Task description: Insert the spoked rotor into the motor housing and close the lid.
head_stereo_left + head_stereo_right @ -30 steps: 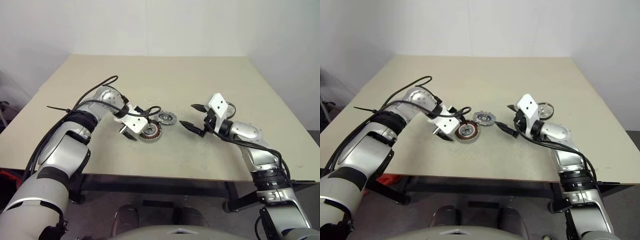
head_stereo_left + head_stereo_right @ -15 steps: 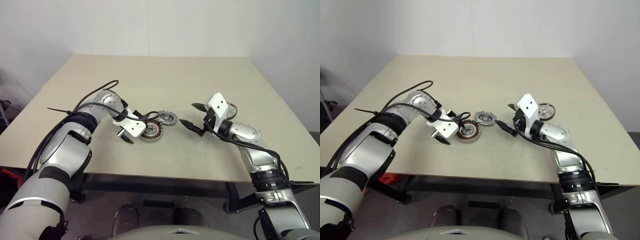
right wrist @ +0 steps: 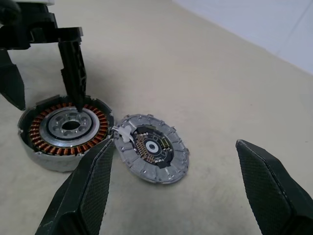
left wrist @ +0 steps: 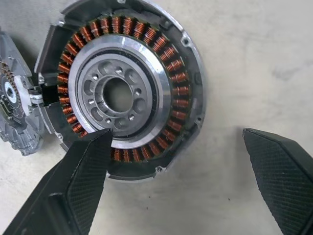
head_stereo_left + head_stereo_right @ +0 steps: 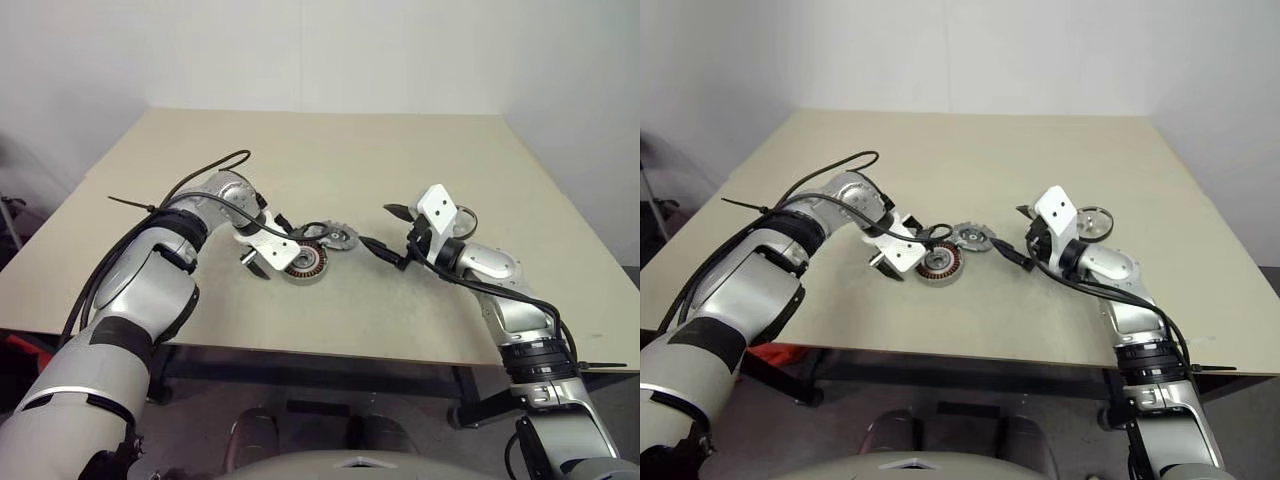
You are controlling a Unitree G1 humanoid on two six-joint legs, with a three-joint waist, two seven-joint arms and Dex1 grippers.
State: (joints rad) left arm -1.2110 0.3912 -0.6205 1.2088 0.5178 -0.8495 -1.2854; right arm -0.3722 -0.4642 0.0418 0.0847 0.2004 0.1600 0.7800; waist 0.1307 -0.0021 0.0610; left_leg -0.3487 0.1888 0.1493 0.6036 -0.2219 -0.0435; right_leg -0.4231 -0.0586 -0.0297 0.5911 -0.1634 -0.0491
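Left gripper (image 4: 173, 171): wide open, empty, pointing steeply down over the motor housing (image 4: 122, 88), one finger above its windings.
Right gripper (image 3: 173, 191): wide open, empty, farther off.
Housing: flat on the worktop (image 5: 400, 160), axis upright.
Nearer arm: left.

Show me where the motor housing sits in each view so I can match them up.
Left eye: housing left of centre, at the left pincer.
Right eye: housing left of centre, beside the lid.
Left wrist: housing upper left, one finger over its rim.
Right wrist: housing at left.
Shared landmark: the lid, touching the housing.
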